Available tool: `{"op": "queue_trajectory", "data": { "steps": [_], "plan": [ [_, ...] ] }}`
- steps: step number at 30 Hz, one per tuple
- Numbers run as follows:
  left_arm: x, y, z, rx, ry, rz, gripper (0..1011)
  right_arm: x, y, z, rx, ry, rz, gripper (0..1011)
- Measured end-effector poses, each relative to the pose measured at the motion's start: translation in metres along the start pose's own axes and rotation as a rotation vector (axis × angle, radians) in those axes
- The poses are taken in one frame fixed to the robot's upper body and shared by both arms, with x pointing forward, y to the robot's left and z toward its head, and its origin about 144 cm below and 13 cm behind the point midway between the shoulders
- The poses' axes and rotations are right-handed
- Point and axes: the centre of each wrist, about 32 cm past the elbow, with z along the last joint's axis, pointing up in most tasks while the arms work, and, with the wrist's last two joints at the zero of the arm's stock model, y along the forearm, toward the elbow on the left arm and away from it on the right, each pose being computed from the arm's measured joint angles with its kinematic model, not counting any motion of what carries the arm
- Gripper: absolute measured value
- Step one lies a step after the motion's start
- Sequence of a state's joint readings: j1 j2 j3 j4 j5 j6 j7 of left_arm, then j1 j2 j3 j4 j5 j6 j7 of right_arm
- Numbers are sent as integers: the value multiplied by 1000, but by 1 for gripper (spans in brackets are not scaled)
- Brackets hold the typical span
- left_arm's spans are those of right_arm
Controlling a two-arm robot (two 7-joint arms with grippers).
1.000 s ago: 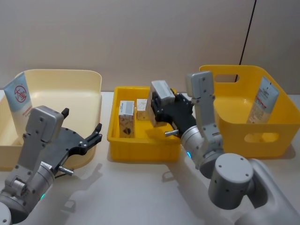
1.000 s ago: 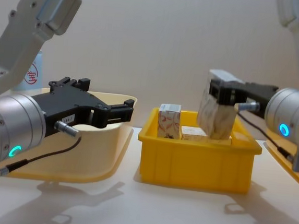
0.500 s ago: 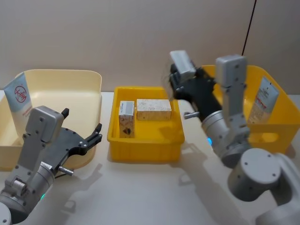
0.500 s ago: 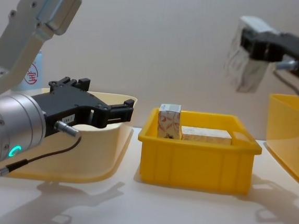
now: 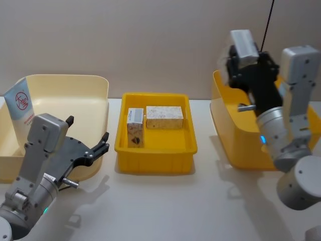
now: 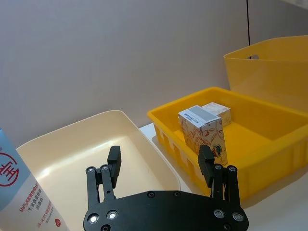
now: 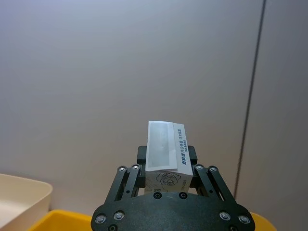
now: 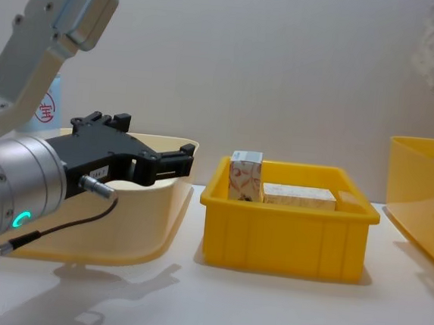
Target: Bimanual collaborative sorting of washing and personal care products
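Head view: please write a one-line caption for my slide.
Right gripper holds a small white patterned carton above the deep yellow plastic bin.

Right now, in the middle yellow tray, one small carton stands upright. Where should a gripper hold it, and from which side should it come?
Probably from above. The upright carton stands against the shallow yellow tray's left wall, with the flat-lying carton close behind on its right. Its top rises above the rim, so grip the upper part, jaws across the narrow faces. The left gripper is open beside the tray.
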State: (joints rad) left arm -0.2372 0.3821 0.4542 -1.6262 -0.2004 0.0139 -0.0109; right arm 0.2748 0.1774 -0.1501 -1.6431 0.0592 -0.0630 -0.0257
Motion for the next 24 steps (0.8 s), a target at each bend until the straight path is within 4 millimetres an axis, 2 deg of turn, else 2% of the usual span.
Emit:
{"op": "queue_trajectory", "data": {
  "steps": [12, 24],
  "plan": [
    [0, 0, 0, 0, 0, 0, 1002, 24, -13, 3, -55, -44, -132, 448],
    [0, 0, 0, 0, 0, 0, 1002, 31, -21, -1, -184, -35, -188, 448]
  ]
}}
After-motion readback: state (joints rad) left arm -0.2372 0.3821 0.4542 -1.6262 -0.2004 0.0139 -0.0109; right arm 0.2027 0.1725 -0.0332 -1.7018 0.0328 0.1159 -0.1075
